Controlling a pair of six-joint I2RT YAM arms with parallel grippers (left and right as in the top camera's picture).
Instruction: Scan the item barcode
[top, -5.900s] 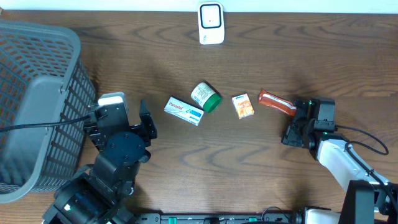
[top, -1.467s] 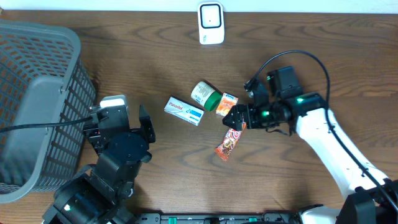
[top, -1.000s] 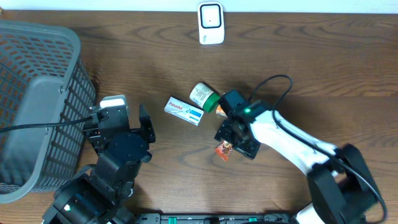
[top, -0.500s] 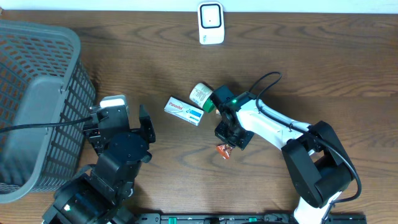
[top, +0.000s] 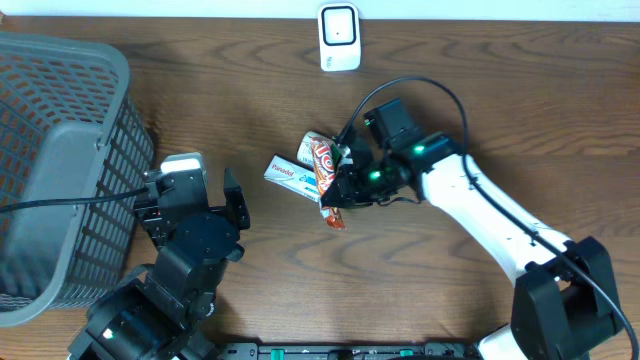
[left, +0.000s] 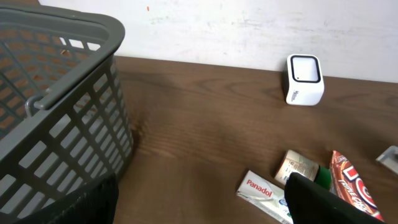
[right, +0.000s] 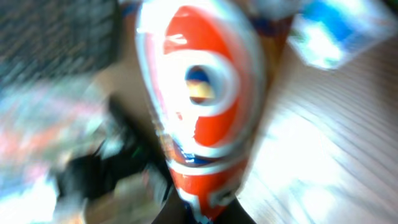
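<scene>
One red snack packet (top: 324, 165) clamped in the closed right gripper (top: 341, 192), raised over one Panadol box (top: 288, 174) and one green-lidded jar (left: 297, 168), long axis running from scanner side to near table edge, one white scanner (top: 339, 37), one grey basket (top: 60, 150), left gripper (top: 236, 200) spread wide, empty

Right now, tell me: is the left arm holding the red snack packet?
No, the right arm's fingers clamp the red snack packet, while the left arm's fingers stand open and empty.
</scene>
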